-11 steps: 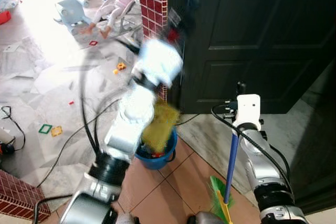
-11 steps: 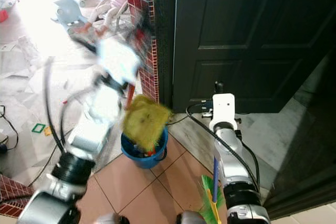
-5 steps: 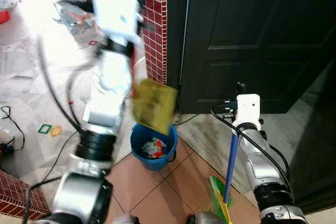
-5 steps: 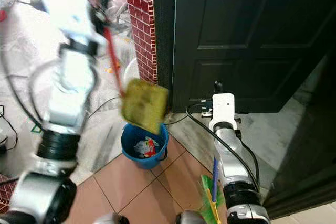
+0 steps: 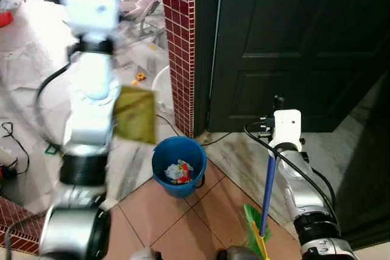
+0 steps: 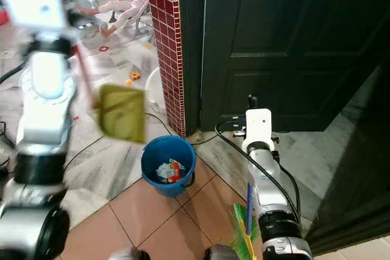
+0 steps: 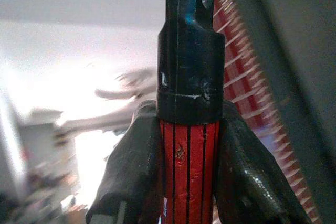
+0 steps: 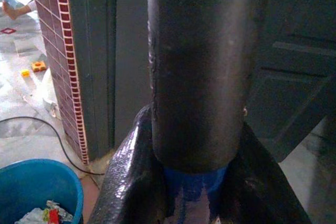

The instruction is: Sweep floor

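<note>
My left tool (image 7: 181, 182) is clamped on the ribbed red dustpan handle (image 7: 189, 171), its flat yellow pan (image 6: 122, 112) blurry, probably plastic; right tool (image 8: 194, 182) grips the smooth blue broom pole (image 5: 269, 190) near the round blue bucket (image 5: 178, 167).

We count one blue bucket (image 5: 178, 165), one yellow dustpan (image 6: 122, 112), one blue-handled broom (image 5: 266, 196), one dark door (image 5: 292, 41), one red-tiled pillar (image 5: 181, 41), and two grippers: left gripper (image 7: 189, 171), right gripper (image 8: 194, 182).
</note>
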Robot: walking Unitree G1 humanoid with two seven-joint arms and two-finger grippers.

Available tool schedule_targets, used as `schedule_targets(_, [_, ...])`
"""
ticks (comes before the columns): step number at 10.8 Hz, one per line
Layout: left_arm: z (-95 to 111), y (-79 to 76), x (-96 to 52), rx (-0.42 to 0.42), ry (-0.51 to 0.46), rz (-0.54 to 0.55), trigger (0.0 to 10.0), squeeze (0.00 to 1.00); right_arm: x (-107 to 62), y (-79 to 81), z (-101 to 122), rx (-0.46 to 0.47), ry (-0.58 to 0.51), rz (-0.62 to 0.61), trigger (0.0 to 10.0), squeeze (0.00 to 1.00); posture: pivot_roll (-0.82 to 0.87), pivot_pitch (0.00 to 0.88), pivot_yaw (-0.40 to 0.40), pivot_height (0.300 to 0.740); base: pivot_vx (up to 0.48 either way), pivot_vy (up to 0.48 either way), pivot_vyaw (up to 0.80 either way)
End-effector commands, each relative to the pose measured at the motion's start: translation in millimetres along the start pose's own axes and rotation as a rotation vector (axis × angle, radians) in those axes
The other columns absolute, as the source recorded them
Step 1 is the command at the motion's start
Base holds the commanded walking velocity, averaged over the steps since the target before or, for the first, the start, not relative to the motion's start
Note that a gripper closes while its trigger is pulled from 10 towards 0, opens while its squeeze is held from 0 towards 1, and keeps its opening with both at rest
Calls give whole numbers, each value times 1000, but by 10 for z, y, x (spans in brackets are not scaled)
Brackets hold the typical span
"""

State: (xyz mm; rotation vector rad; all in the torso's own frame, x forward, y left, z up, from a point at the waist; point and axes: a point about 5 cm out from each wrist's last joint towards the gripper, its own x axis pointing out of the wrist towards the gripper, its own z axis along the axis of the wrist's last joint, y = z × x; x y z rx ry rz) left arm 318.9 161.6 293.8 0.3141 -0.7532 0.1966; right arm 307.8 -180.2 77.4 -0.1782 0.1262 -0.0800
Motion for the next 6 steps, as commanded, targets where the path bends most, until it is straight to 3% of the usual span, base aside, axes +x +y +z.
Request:
schedule_targets(1, [12,137,-26,50,-4,51,10000,0,18,40,53,6,-26,14,10000,0,-66,0,36,740,0,0,0])
schedule_targets(3, [-97,216,-145,124,34,61,10000,0,11,24,24,7,-18,10,10000,0,-64,0,34,740,0,0,0])
schedule_targets(4, [-253,269,-275,187,107,73,10000,0,1,28,7,8,-14,11,10000,0,-63,0,33,740,0,0,0])
schedule_targets(6, [-459,237,-490,230,203,23,10000,0,-4,40,-11,11,-11,17,10000,0,-57,0,31,740,0,0,0])
